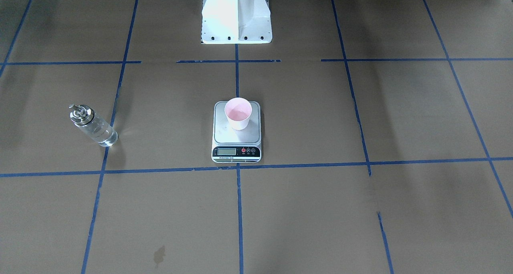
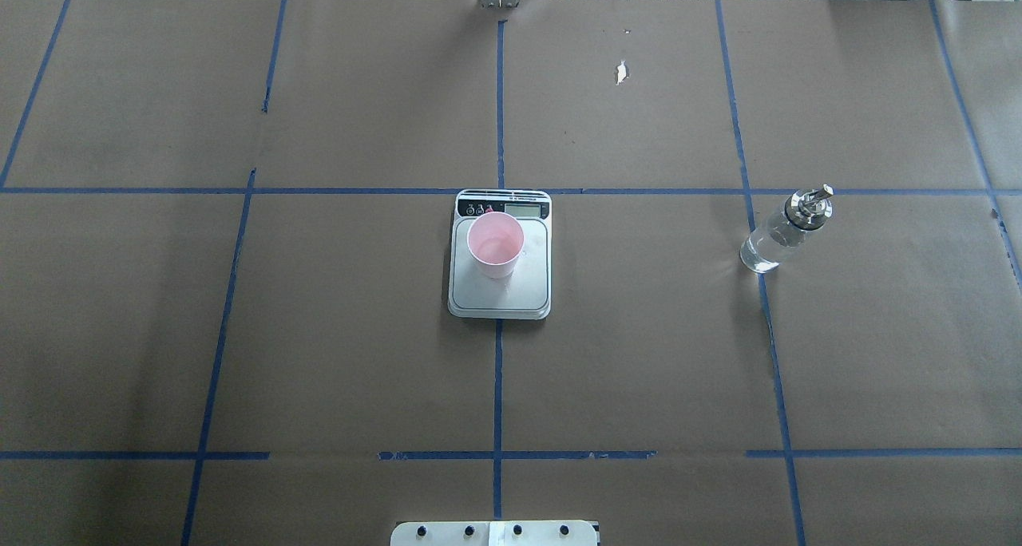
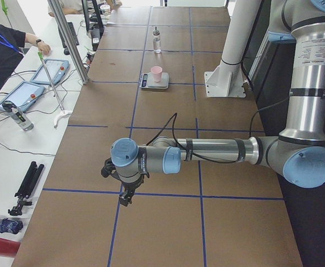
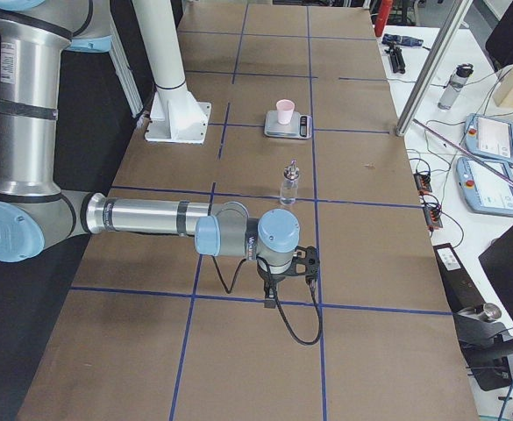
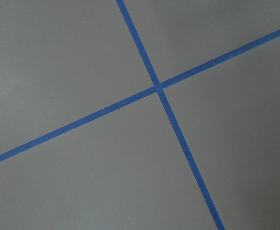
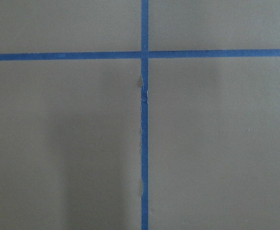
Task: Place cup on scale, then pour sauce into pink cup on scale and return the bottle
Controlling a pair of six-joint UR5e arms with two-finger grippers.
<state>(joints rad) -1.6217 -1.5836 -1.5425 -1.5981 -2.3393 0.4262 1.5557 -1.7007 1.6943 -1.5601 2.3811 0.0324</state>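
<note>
Right claw (image 4: pixel 274 294) and left claw (image 3: pixel 124 199) hang far off; I cannot tell if they are open or closed. On the scale (image 1: pixel 236 137) sits the cup (image 1: pixel 238 114). I think the bottle (image 1: pixel 94 125), standing well apart, comes next: grab its glass middle, lift it straight.

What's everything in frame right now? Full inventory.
Small tapered pink paper cup: one, pink, upright on the scale's platform.
Flat square digital scale: one, silver-grey with black strip, table centre.
Clear glass bottle with silver metal pourer: one, colourless, upright on the robot's right, apart from the scale.
Table: one, brown paper, blue tape grid.
White pedestal: one, robot's side of table.
Tablets: two, blue-grey, side bench.
Persons: two, one in dark top, seated at bench.
Left gripper: one, black, above table's left end; open or shut unclear.
Right gripper: one, black, above right end; likewise unclear.
</note>
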